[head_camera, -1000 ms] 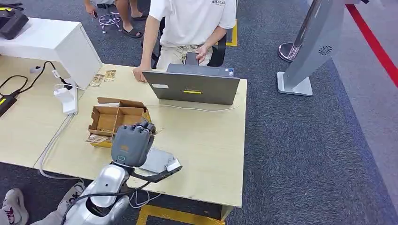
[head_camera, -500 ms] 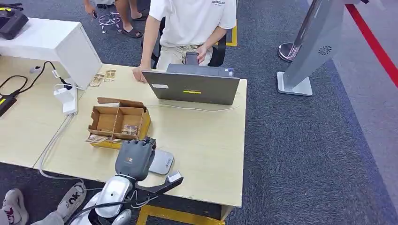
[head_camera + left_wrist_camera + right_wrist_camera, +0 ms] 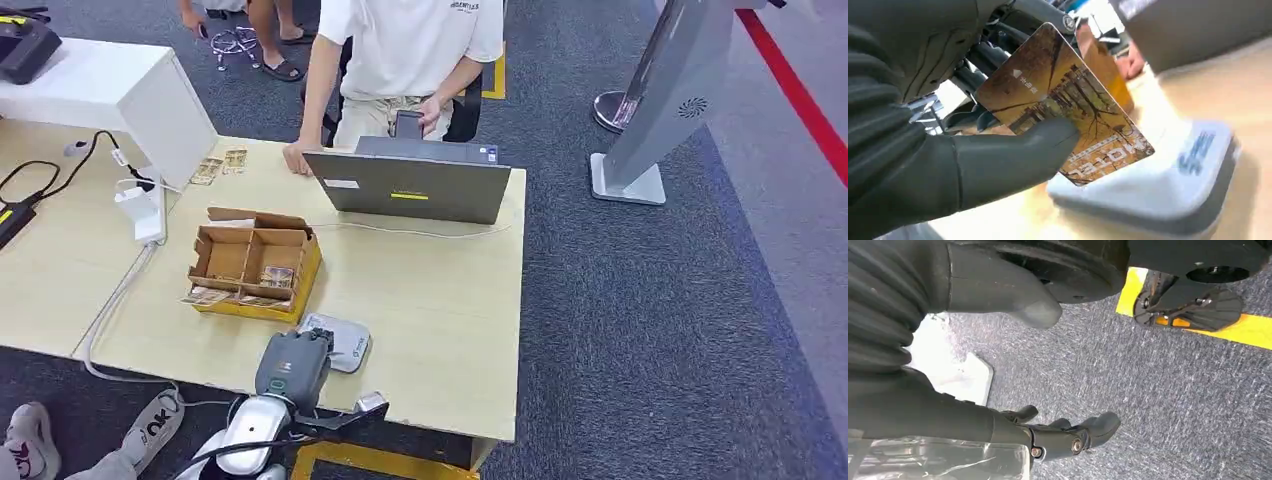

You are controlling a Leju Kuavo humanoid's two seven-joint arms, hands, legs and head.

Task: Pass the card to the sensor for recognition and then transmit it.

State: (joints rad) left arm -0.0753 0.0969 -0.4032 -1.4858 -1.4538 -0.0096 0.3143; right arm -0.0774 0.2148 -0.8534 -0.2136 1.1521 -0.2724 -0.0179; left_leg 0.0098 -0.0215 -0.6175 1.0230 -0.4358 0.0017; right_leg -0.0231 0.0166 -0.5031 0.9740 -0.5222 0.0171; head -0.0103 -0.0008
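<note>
One robot hand, the left hand (image 3: 292,367), is low at the near edge of the wooden table (image 3: 440,300) in the head view. It is just beside the grey sensor (image 3: 340,342). A brown box (image 3: 255,262) with little spaces sits behind it, and a person (image 3: 410,50) sits at a laptop (image 3: 410,185).

From the left wrist, the thumb (image 3: 1013,155) and dark fingers (image 3: 983,55) pinch a brown picture card (image 3: 1068,110), held tilted just above the sensor (image 3: 1158,175).

From the right wrist, the right hand (image 3: 1063,432) hangs over grey carpet (image 3: 1173,405), fingers apart, holding nothing.
</note>
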